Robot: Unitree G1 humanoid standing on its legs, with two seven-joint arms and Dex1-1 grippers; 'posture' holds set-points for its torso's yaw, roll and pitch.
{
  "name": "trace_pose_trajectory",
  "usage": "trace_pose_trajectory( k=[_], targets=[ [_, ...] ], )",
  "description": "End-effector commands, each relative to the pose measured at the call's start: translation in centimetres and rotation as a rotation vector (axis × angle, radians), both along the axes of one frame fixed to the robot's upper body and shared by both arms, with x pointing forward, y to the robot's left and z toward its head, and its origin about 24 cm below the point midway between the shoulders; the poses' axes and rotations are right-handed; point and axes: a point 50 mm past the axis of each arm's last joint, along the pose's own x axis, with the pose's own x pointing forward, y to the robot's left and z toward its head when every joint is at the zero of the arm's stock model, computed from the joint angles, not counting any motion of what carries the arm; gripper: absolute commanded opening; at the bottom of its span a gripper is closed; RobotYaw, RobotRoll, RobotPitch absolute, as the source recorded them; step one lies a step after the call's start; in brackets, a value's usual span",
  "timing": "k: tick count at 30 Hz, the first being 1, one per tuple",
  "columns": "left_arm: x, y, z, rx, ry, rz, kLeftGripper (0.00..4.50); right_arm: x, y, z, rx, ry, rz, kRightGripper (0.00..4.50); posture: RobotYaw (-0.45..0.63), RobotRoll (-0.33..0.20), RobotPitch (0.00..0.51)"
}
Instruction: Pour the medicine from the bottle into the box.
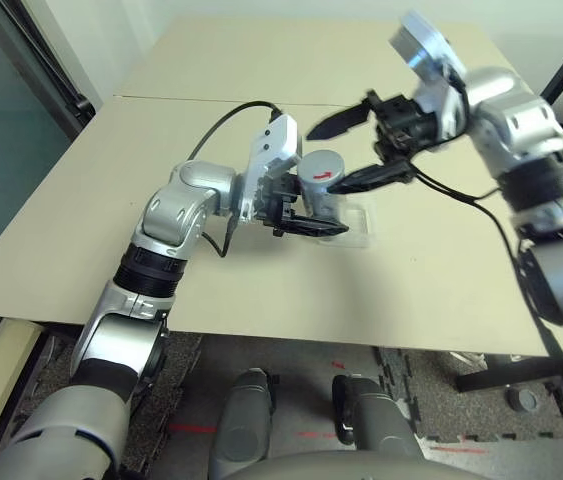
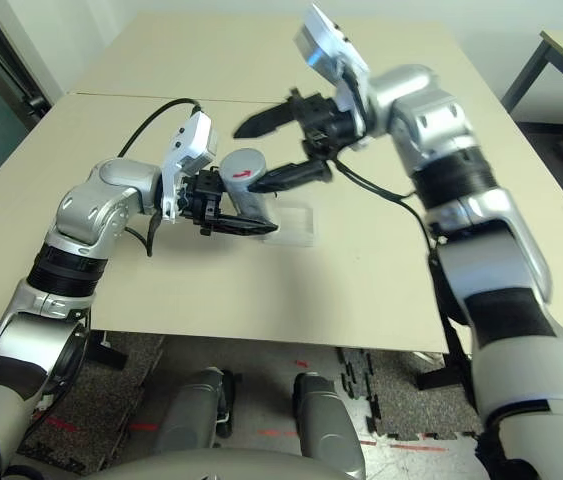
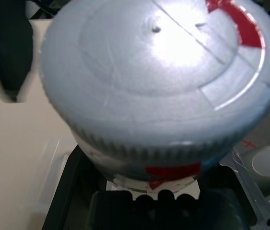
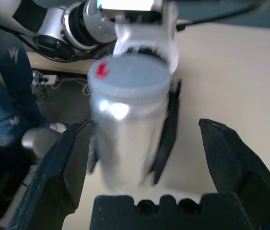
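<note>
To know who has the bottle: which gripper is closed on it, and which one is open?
The left gripper is closed on the bottle, above the box. The right gripper is open, its fingers apart beside the cap.

No readable text, brand or number anywhere in these views. The one sign on show is a red mark on the grey cap [image 1: 321, 166] of the bottle [image 4: 127, 127], sitting near the cap's edge; it reads as a small arrow-like shape, no letters. A second red patch sits on the bottle's side below the cap's ribbed rim, also unlettered.
</note>
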Motion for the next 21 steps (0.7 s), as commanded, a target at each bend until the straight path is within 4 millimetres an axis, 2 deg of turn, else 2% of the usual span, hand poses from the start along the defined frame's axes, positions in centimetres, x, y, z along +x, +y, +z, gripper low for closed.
trace_pose_trajectory(
  k=[1,6,11,21],
  targets=[
    [0.1,0.4,0.2,-0.020,-0.011,0.009,2.67,-1.8,-0.7,0.2,0.028,0.015,-0.069,4.50,0.10,0.000,0.104],
    [1.1,1.0,-0.2,-0.014,-0.008,0.051,2.67,-2.5,-0.1,-0.2,0.099,0.021,-0.202,4.50,0.06,0.000,0.090],
    [2.1,1.7,-1.3,0.009,0.014,0.097,2.67,-1.0,1.5,-0.6,0.114,-0.012,-0.412,4.50,0.05,0.000,0.086],
    [2.9,2.3,-2.9,0.046,0.045,0.133,2.67,-0.9,4.2,-1.2,0.062,-0.020,-0.377,4.50,0.06,0.000,0.079]
  ],
)
